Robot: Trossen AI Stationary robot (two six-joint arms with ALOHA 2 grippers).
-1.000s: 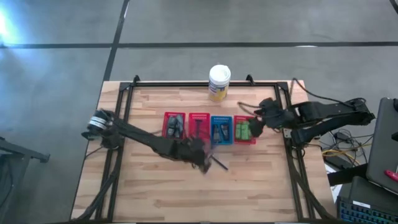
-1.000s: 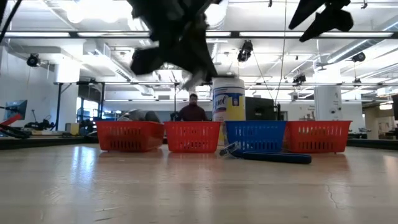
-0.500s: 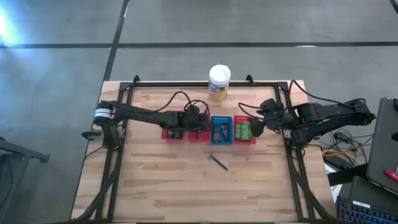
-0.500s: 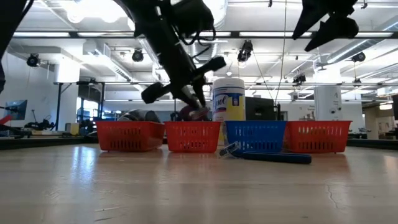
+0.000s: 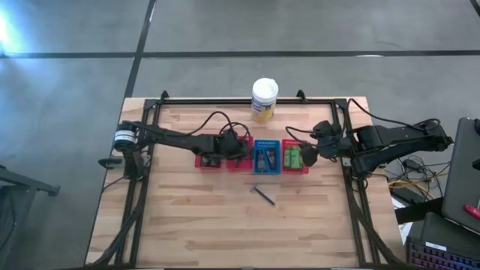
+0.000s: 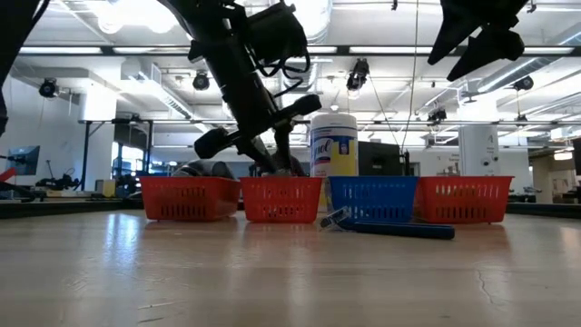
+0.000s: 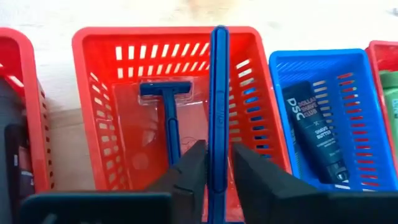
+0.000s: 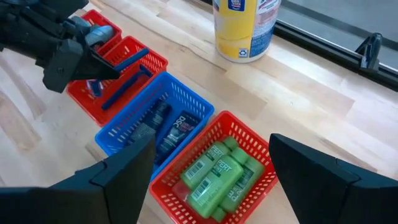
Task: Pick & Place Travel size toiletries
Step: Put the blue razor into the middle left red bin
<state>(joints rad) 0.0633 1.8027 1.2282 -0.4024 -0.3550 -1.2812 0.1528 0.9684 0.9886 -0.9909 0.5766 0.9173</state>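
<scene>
My left gripper [image 7: 217, 157] is shut on a thin blue razor stick [image 7: 218, 93] over the second red basket [image 5: 240, 154]. A second blue razor [image 7: 166, 115] lies flat on that basket's floor. A third razor stick [image 5: 262, 195] lies on the bare table in front of the baskets. Dark tubes [image 7: 314, 140] lie in the blue basket [image 5: 266, 156], and green bottles [image 8: 214, 171] fill the rightmost red basket [image 5: 295, 157]. My right gripper [image 8: 211, 180] is open and hovers above those green bottles, touching nothing. My left gripper pinches the blue razor stick's handle [image 7: 218, 146] between its two fingers. The stick runs along the fingers and juts out past their tips. It is held above the basket floor, its free end [image 7: 219, 32] reaching over the basket's far rim.
A white canister with a yellow label [image 5: 265, 100] stands behind the baskets near the table's far edge. The leftmost red basket [image 5: 210, 152] holds dark and grey items. The four baskets stand in a row. Bare wood lies toward the table's near edge.
My left gripper has carried the blue stick from over the middle of the table toward the far edge, to above the second red basket, and has then come down a little. The razor on the table has stayed where it was.
</scene>
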